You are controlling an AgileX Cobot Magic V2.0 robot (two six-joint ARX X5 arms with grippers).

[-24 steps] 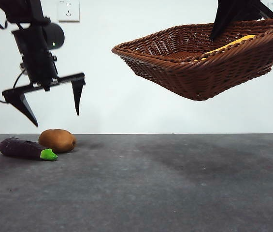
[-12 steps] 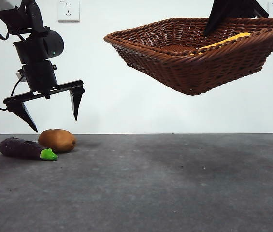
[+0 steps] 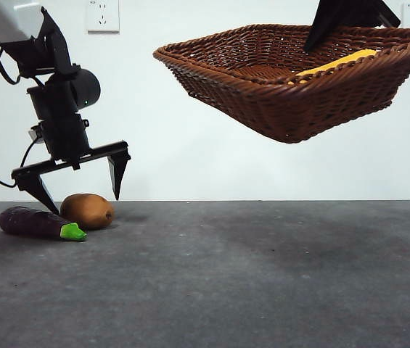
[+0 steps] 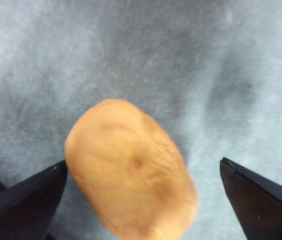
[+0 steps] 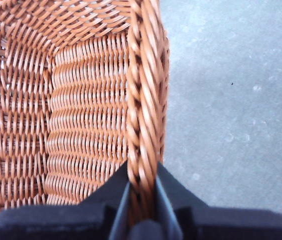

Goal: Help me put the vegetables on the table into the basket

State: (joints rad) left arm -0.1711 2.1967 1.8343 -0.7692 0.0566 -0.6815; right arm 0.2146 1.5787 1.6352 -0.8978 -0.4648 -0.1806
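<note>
The left gripper (image 3: 78,181), jaws spread, hangs over the potato (image 3: 87,211) to straddle it; eggplant (image 3: 39,222) at its eight o'clock. The right gripper (image 5: 141,200) pinches the basket (image 3: 292,94) rim, holding it aloft, corn (image 3: 335,65) inside.

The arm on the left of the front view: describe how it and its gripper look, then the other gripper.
The left gripper has two black, pointed, wedge-shaped jaws on a flat black crossbar. Above it sit a boxy black wrist and a round black housing with a small green light; the top link is white, and a thin black cable loops beside it. The right gripper is matte black too.
</note>
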